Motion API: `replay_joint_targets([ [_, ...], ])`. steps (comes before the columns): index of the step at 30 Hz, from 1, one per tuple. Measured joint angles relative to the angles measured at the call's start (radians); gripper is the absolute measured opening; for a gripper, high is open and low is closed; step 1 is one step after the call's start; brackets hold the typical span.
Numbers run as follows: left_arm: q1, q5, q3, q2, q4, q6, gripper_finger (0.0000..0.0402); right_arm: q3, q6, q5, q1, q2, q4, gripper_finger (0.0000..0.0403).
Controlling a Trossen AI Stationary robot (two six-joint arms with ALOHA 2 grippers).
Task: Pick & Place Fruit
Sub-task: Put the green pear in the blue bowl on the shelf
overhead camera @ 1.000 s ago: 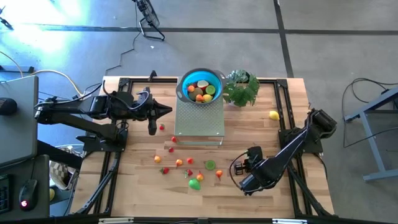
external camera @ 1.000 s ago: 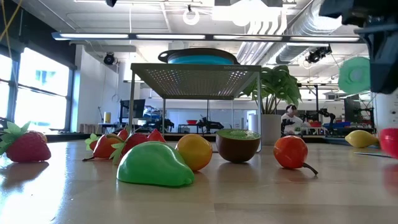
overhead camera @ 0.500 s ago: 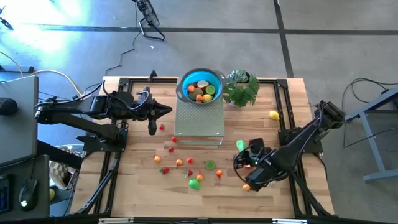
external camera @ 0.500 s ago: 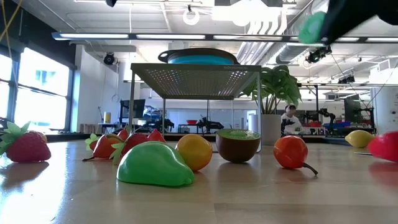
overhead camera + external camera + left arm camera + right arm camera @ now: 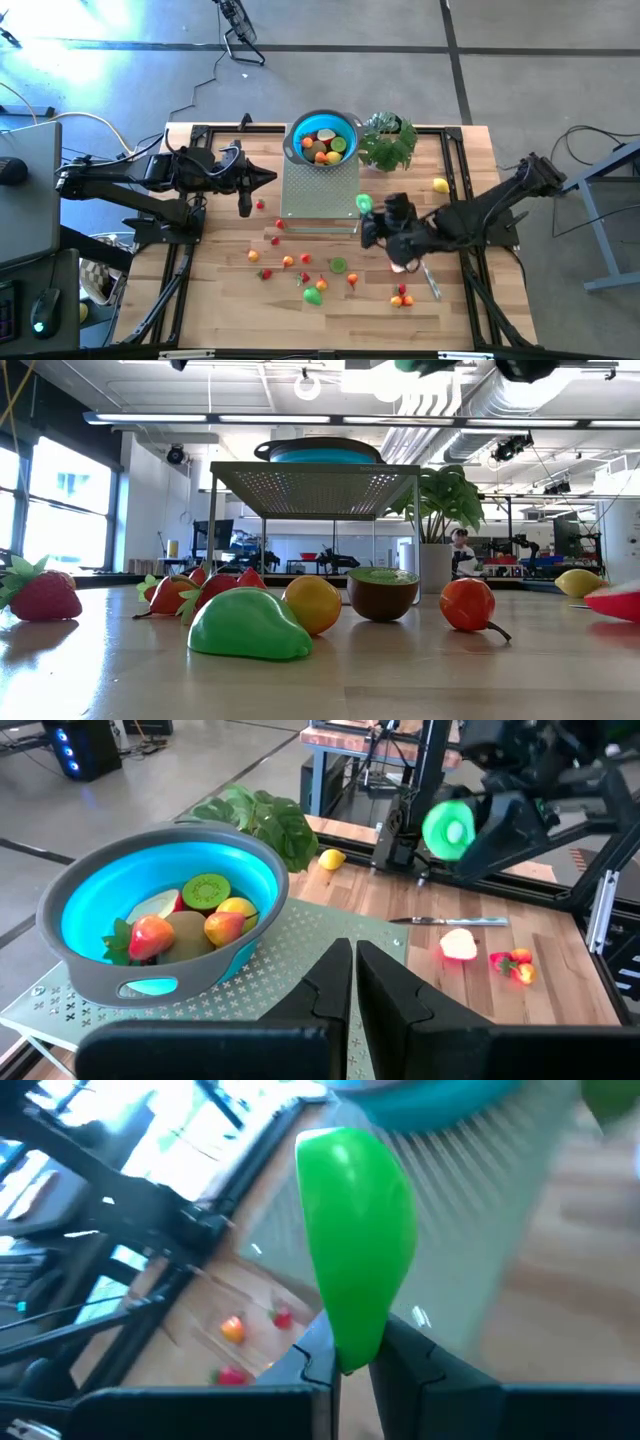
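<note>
While the left gripper (image 5: 270,178) waits with its fingers pressed together and empty at about 9 o'clock of the metal rack (image 5: 320,195), the right gripper (image 5: 368,212) is clamped on a flat green fruit slice (image 5: 363,203). In the high view this slice is held above the table (image 5: 220,290), just at the 4 o'clock corner of the rack. In the right wrist view the green slice stands on its edge between the two dark fingers (image 5: 315,1362).

The blue bowl (image 5: 322,139) sits on the rack and has several fruits inside it, among them a kiwi half (image 5: 205,889) and a peach-coloured fruit (image 5: 148,932). At 3 o'clock of the bowl is a leafy plant (image 5: 388,142).

More fruits lie scattered on the wood at 6 o'clock of the rack: a green pear (image 5: 313,296), a kiwi half (image 5: 339,265), small strawberries (image 5: 277,240) and orange pieces (image 5: 288,262). A lemon (image 5: 440,184) lies near the 3 o'clock edge of the table. A silver knife (image 5: 431,280) and a pale red slice (image 5: 402,264) lie under the right arm.
</note>
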Motion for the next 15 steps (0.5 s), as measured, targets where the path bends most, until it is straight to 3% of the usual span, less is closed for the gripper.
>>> replay_joint_targets([
  [7,0.0,0.0,0.0,0.0,-0.001,0.0,0.0014,0.0,-0.331,-0.136,-0.157,-0.009,0.226,0.0028],
  [15,0.0,0.0,0.0,0.0,-0.002,0.0,0.0014,0.0,-0.558,-0.279,-0.334,-0.009,0.355,0.0028],
])
